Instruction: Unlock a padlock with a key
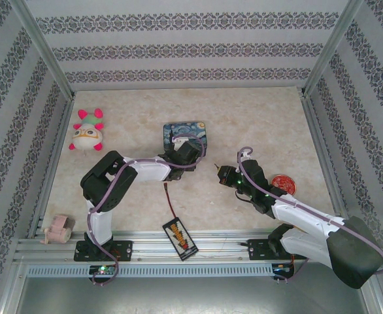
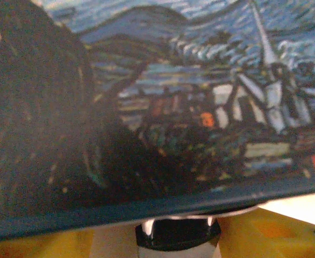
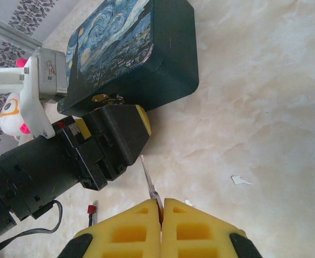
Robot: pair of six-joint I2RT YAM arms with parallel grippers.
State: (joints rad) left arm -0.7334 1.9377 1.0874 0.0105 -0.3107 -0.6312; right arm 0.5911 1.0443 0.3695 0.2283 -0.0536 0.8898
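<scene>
The small dark padlock (image 2: 178,234) hangs by its thin silvery shackle from the front edge of the starry-night tin (image 2: 163,107). My left gripper (image 2: 174,245) is at the tin's front, and its yellow fingers (image 2: 270,234) are part open around the padlock. In the top view the left gripper (image 1: 180,152) is at the near edge of the tin (image 1: 186,133). My right gripper (image 3: 162,215) is shut on a thin silver key (image 3: 149,176). The key's blade points up toward the left gripper's black finger (image 3: 117,137), a short gap away. The right gripper (image 1: 219,172) hovers to the right of the tin.
A plush toy (image 1: 87,135) lies at the back left. A flat black pack with an orange label (image 1: 180,239) and a red wire lies between the arm bases. A red round item (image 1: 283,183) sits right of the right arm, and a pink object (image 1: 57,229) by the left rail.
</scene>
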